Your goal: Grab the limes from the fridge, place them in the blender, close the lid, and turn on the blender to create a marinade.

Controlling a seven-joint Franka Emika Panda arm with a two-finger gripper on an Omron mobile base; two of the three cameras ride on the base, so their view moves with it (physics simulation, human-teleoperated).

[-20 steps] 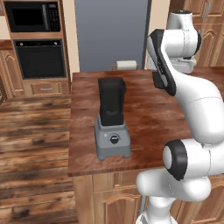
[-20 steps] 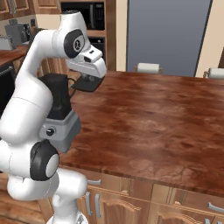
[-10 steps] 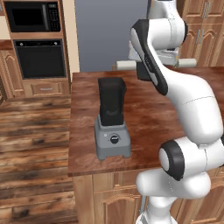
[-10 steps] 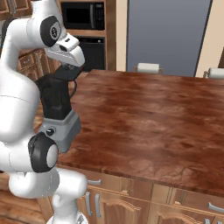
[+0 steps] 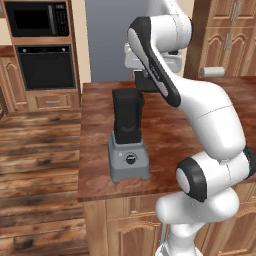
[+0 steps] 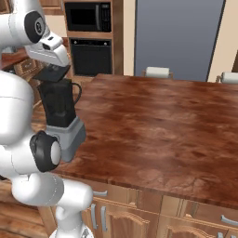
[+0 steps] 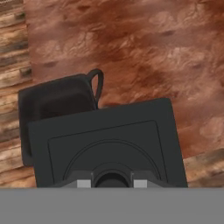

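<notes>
Reddish-brown wood covered the island counter (image 6: 153,125), with plank flooring (image 5: 35,165) beyond its edge and, at the far wall, a black wall oven (image 5: 46,66) under a microwave (image 5: 37,17). Beside those stood the tall grey fridge (image 6: 176,37), its door shut, well away from the hand.

Up over the counter's corner hung the gripper (image 7: 112,183), clamped on the lid (image 7: 105,146). In the hand view its two finger tips pinched the round knob at the lid's middle, and the flat, black, squarish cap spread out just in front of them. From the right base view the lid (image 6: 50,73) showed as a dark slab under the white hand, tilted a little, just above the jar's top; whether it touched the rim could not be told. In the left base view the lid (image 5: 148,81) sat close behind and slightly above the jar.

Below the hand stood the blender (image 5: 128,140), its light-grey base with the round black dial facing the counter's edge. Seen along the gripper, the dark jar (image 7: 54,103) lay partly uncovered beyond the lid's edge, its mouth open and its side handle (image 7: 97,83) curving out past the lid's far corner. What lay inside the jar was too dark to make out.

Two stools' padded backrests stood behind the counter's far edge, well apart from the hand.
</notes>
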